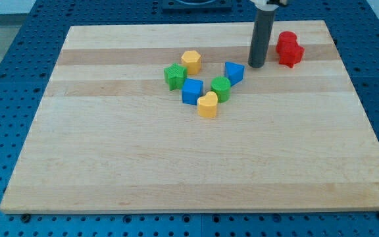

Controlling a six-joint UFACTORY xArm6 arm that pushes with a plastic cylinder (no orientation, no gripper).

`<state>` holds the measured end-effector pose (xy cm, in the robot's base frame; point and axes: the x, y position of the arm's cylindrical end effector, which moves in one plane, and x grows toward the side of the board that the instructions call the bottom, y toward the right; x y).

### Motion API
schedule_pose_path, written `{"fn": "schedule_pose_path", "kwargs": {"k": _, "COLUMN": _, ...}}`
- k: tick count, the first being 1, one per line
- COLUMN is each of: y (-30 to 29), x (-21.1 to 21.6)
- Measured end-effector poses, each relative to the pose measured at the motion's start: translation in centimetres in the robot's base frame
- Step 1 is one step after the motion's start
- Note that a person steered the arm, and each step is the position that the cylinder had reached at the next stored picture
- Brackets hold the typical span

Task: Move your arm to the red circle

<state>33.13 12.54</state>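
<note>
The red circle block (285, 40) stands near the view's top right of the wooden board, touching a second red block (292, 54) just below it. My tip (256, 66) rests on the board a short way left of the two red blocks, not touching them. A blue block (234, 72) lies just left and below my tip.
A cluster sits left of my tip: a yellow hexagon (191, 61), a green star-like block (174, 76), a blue cube (191, 91), a green block (221, 88) and a yellow heart-like block (208, 105). The board's top edge (196, 27) is close behind.
</note>
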Motion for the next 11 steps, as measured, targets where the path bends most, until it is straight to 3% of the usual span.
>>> {"fn": "schedule_pose_path", "kwargs": {"k": 2, "y": 3.5, "x": 2.6}}
{"fn": "schedule_pose_path", "kwargs": {"k": 4, "y": 9.1, "x": 2.6}}
{"fn": "schedule_pose_path", "kwargs": {"k": 5, "y": 12.3, "x": 0.8}}
{"fn": "schedule_pose_path", "kwargs": {"k": 8, "y": 13.1, "x": -8.0}}
{"fn": "schedule_pose_path", "kwargs": {"k": 11, "y": 10.2, "x": -9.1}}
